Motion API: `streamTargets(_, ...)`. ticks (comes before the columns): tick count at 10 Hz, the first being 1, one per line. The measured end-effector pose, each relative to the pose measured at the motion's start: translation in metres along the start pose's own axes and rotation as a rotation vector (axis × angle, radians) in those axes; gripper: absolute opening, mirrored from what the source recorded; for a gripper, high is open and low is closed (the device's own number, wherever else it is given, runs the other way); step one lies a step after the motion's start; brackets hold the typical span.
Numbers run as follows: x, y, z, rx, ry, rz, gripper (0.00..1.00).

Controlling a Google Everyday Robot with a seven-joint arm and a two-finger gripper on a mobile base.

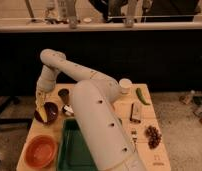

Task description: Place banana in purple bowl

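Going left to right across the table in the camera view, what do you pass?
Round orange bowl → gripper holding pale-yellow banana over dark purple bowl → green rectangular tray → white cup → green pepper → dark grapes.

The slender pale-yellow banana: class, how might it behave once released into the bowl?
The slender pale-yellow banana, hanging from the hand over the round dark purple bowl, looks light. Its curve probably lets it rock, then settle against the glossy inside. Likely soft, so it could bruise.
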Motion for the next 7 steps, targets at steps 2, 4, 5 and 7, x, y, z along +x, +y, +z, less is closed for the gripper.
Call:
streamTargets(2,0.0002,0.0002,0.001,-0.001,-0.001,0.0,0.69)
streamTargets(4,0.0,-0.0002,0.0012,-0.001,-0.001,0.0,0.8)
streamTargets(5,0.0,-0.0003,0.0013,-0.001,-0.001,0.0,0.8)
streamTargets(7,0.0001,-0.0001,0.0012,-0.002,-0.001,0.0,0.8)
